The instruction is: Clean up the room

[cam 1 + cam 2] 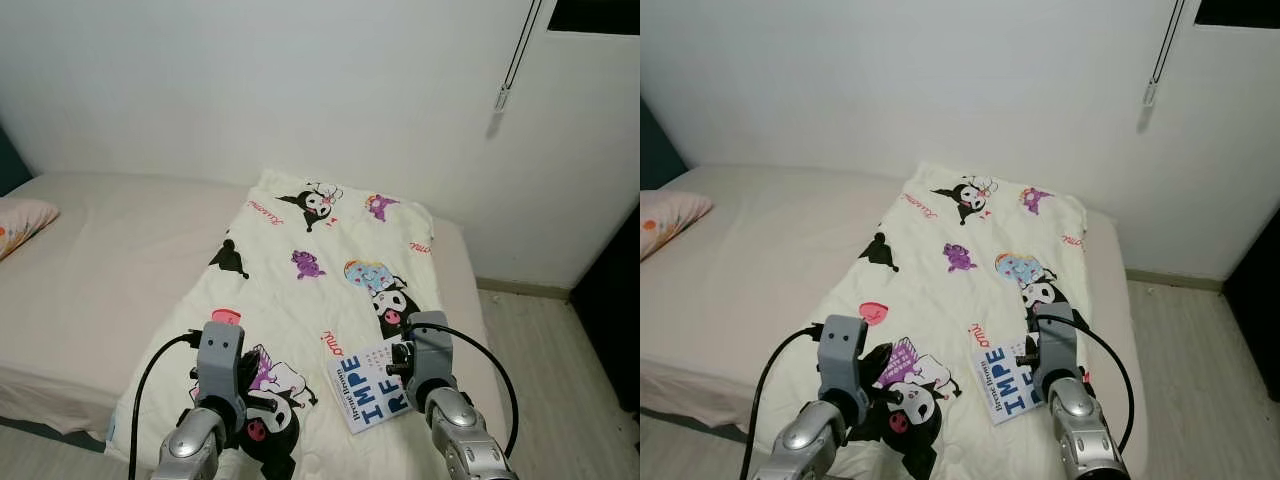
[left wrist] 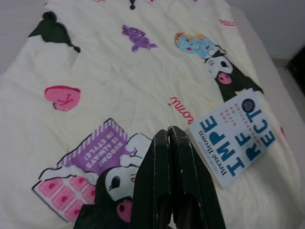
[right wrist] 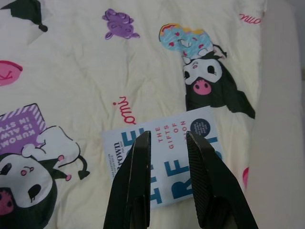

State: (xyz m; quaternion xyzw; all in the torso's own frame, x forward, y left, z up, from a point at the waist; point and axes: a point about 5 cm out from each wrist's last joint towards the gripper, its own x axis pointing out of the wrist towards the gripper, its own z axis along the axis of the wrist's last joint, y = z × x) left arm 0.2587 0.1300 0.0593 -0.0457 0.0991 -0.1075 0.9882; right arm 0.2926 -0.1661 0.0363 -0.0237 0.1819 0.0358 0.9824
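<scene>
I hold my right gripper [image 3: 167, 143], fingers narrowly parted, over the "IMPERFECT" book [image 3: 164, 152] on the Kuromi blanket [image 1: 300, 240]; left gripper [image 2: 167, 138] pressed closed.

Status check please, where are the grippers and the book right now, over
Right gripper open, poised over the book. Left gripper shut, hovering above the blanket. Book flat on the blanket, nothing on it.

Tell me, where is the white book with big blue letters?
The white book with big blue letters lies flat on the cream cartoon-print blanket, near the bed's right edge, just below the open right gripper.
</scene>
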